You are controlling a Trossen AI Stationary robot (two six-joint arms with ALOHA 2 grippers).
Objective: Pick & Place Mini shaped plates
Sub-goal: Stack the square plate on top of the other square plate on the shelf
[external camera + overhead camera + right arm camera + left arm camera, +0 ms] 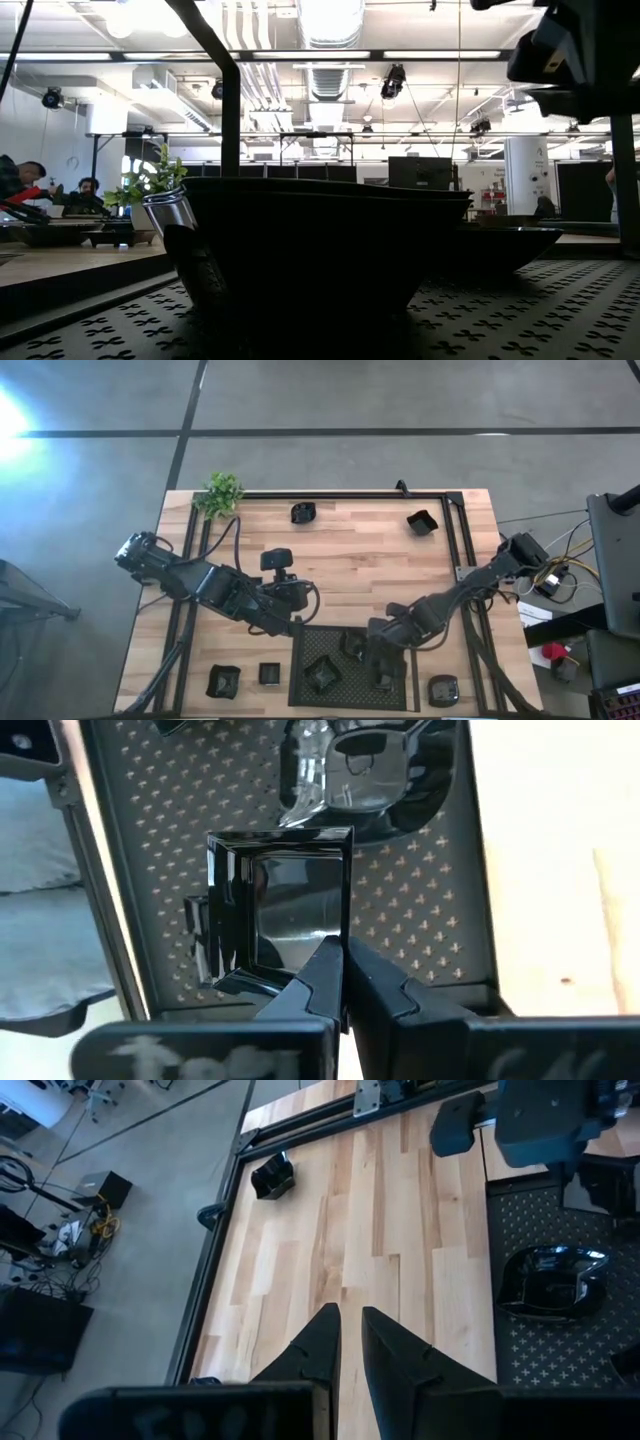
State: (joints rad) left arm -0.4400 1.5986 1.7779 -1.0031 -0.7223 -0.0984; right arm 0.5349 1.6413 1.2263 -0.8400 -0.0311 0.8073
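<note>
- Mini shaped plates, high view: one and another near the tabletop's far edge; two at the near edge left of the mesh tray, a bigger one and a small square one; one right of the tray near the near right corner; more inside the tray, e.g..
- High view: right gripper over the tray's right part; left gripper over bare wood just beside the tray's far left corner. Plant at far left corner.
- Low view: a big dark dish fills the middle, sitting on the tray.
- Left wrist view: left gripper fingers slightly apart, nothing between them, wood below.
- Right wrist view: right gripper fingers together, pinching the wall of a square plate over the tray near its edge; a glossy rounder plate beyond it.
</note>
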